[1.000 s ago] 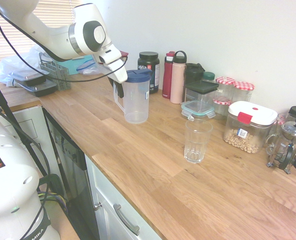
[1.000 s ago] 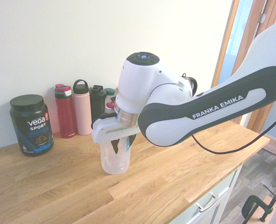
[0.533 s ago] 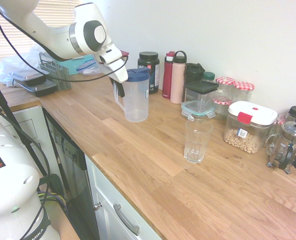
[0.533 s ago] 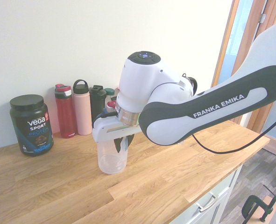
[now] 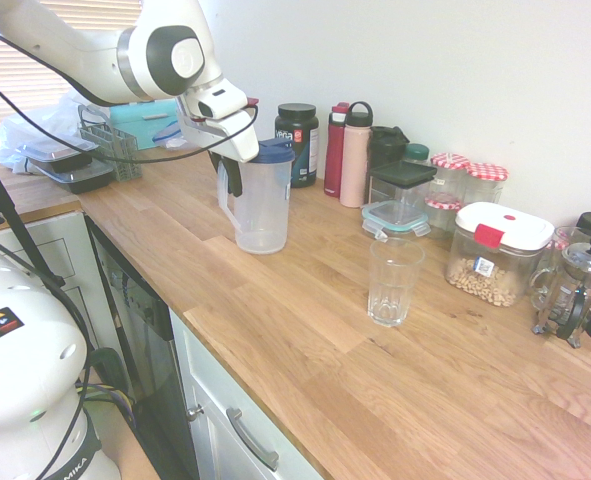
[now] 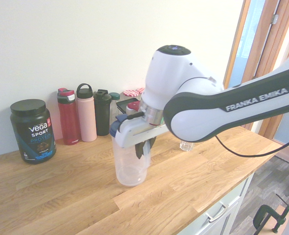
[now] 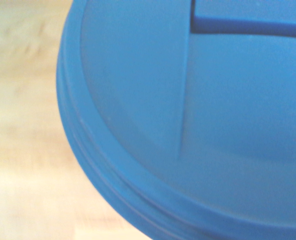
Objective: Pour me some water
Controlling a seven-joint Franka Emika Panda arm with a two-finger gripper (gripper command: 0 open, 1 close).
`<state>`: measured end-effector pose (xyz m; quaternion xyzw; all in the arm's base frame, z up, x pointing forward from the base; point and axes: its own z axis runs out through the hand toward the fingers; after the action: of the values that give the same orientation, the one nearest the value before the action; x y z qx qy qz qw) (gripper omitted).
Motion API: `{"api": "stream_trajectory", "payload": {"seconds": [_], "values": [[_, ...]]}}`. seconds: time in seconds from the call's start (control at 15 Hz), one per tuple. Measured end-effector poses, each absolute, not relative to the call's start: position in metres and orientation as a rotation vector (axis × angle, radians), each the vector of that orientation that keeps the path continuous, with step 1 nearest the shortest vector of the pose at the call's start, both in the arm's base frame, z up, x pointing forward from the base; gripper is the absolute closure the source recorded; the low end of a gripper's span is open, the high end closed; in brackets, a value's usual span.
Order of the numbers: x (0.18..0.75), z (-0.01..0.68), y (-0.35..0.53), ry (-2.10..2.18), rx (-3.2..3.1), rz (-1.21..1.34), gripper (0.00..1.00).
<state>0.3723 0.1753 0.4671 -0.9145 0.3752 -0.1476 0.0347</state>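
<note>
Kitchen, oak counter (image 5: pixel 305 330). My pincer (image 5: pixel 227 172) clamped on handle of blue-lidded water jug (image 5: pixel 260 200), mid-counter toward front edge. Empty glass (image 5: pixel 393 281) well apart. Risks: handle slips when tilting, lid stays closed, spill over front edge.

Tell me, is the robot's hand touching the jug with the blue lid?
Touching. In the first exterior view the gripper is closed around the handle of the jug.

One pitcher (image 5: pixel 261 200), one glass (image 5: pixel 393 281), three bottles (image 5: pixel 355 155).
</note>
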Motion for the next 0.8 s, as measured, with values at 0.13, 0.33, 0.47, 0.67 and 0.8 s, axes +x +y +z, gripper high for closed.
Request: {"api": "stream_trajectory", "payload": {"seconds": [0.13, 0.33, 0.47, 0.67, 0.8], "values": [[0.344, 0.483, 0.156, 1.071, -2.865, -0.438, 1.0], [0.303, 0.514, 0.118, 0.936, -2.907, -0.38, 1.0], [0.279, 0.537, 0.082, 0.833, -2.916, -0.343, 1.0], [0.238, 0.552, 0.019, 0.744, -2.969, -0.324, 1.0], [0.213, 0.56, -0.017, 0.681, -2.996, -0.333, 1.0]]}}
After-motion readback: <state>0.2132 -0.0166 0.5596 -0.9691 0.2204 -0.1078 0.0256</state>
